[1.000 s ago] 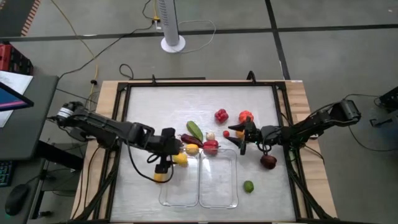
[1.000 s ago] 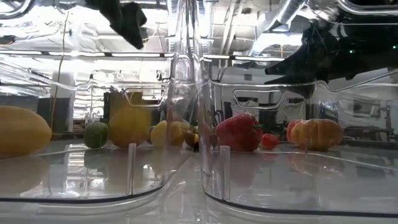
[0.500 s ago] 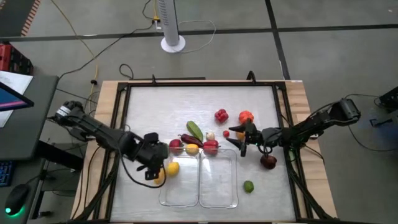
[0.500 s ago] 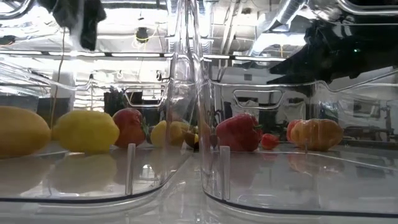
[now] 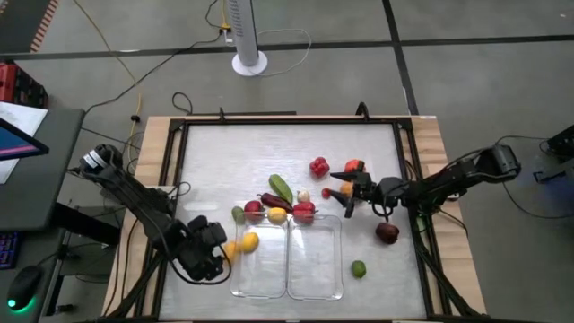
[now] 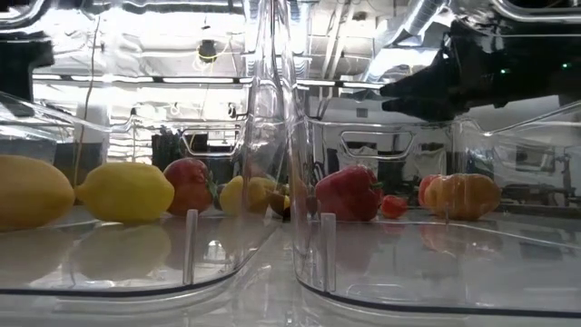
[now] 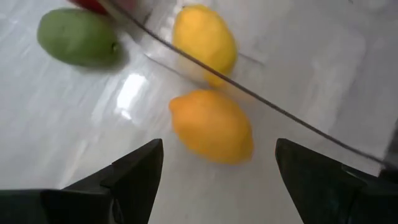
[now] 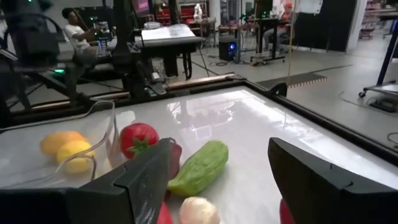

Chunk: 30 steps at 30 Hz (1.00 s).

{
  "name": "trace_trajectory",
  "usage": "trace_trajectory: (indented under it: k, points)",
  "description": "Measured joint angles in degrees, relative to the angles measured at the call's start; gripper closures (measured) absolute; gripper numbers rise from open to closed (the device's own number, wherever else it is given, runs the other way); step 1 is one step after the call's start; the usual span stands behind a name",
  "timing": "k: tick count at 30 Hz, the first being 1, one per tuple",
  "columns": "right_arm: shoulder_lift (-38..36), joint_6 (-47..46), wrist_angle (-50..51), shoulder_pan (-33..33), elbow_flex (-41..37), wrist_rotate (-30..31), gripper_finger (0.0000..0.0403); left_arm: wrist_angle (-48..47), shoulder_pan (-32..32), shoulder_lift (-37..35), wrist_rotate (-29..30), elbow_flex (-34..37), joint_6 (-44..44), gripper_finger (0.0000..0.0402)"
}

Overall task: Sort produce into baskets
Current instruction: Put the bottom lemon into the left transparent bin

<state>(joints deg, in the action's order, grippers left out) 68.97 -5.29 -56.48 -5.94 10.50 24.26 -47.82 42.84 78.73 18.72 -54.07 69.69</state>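
Lower left of the high view, the left gripper [image 5: 208,257] hangs with fingers apart and empty beside the left basket [image 5: 260,280], near a lemon [image 5: 248,240] inside it and an orange fruit [image 5: 230,251] just outside. The right gripper [image 5: 343,194], right of centre, reaches level, fingers spread, toward the produce [image 5: 278,208] beyond the baskets on the desk [image 5: 233,161].

Bright, even overhead light, white glare on the table [image 5: 224,161] and clear baskets [image 6: 272,136] — left wrist view motion-blurred, right wrist foreground soft, shadows faint.

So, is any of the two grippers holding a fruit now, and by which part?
Nothing is held. The left gripper is open near the lemons; the right gripper is open too.
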Motion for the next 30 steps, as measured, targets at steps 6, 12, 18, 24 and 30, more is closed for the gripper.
trace_trajectory:
  k: [6,12,18,24,30]
  points:
    - [0.0,0.7,0.2,2.9,0.7,-4.6,0.0106,10.2,0.3,0.0,3.0,5.9,1.8,0.0105]
    - [0.0,0.4,0.9,3.5,0.7,-4.9,0.0106,12.9,-1.3,0.0,1.1,9.5,1.0,0.0105]
    - [0.0,0.6,0.9,3.5,0.7,-4.9,0.0106,18.1,-1.2,0.0,1.6,12.4,1.1,0.0105]
    - [0.0,0.4,0.9,3.5,0.7,-4.9,0.0106,26.1,-1.2,0.0,2.5,17.0,1.3,0.0105]
    - [0.0,0.3,0.7,3.5,0.7,-4.9,0.0106,26.5,-1.1,0.1,2.1,19.9,3.1,0.0105]
